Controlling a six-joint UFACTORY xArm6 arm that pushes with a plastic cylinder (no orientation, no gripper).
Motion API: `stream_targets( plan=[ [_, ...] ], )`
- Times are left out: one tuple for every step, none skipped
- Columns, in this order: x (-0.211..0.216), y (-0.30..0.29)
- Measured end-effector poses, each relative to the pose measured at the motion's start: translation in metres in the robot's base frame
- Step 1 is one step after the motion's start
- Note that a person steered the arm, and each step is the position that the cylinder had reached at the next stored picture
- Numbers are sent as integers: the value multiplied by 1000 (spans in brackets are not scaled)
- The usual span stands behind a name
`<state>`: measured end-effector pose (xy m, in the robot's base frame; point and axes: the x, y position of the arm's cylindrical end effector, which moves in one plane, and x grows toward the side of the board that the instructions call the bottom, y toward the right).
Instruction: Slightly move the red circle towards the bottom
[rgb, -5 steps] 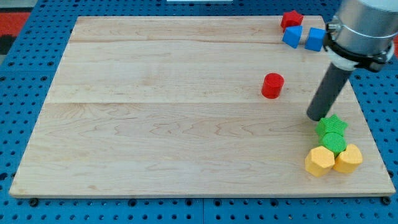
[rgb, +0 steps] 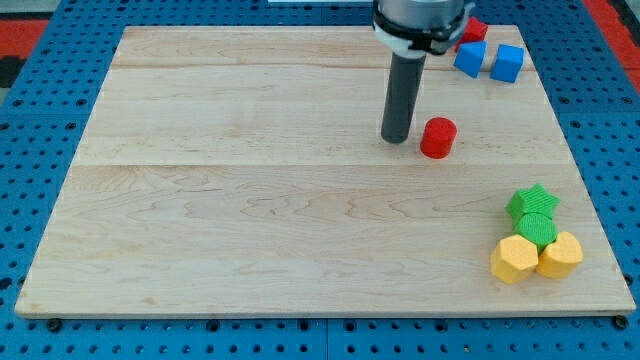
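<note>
A: Rod has crossed from beside the green star (rgb: 532, 200) near the bench's right edge to mid-bench. The tip (rgb: 396, 139) now sits just left of the red circle (rgb: 438, 137), small gap showing.

B: Circle position?

A: Unmoved, right of centre, upper half.

B: Tool state?

A: Bare rod, holding nothing. Blue blocks (rgb: 471, 58) and a red block (rgb: 474, 30) at the top right corner; yellow pair (rgb: 516, 259) at the bottom right.

Red block (rgb: 474, 29) at view's top half hidden behind the arm (rgb: 420, 20) — arm itself cut off by top edge.
</note>
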<state>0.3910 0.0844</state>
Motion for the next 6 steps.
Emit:
stream_targets(
  plan=[
    [-25, 8],
    [-33, 46],
    [-19, 54],
    [-1, 41],
    [4, 19],
    [17, 21]
  ],
)
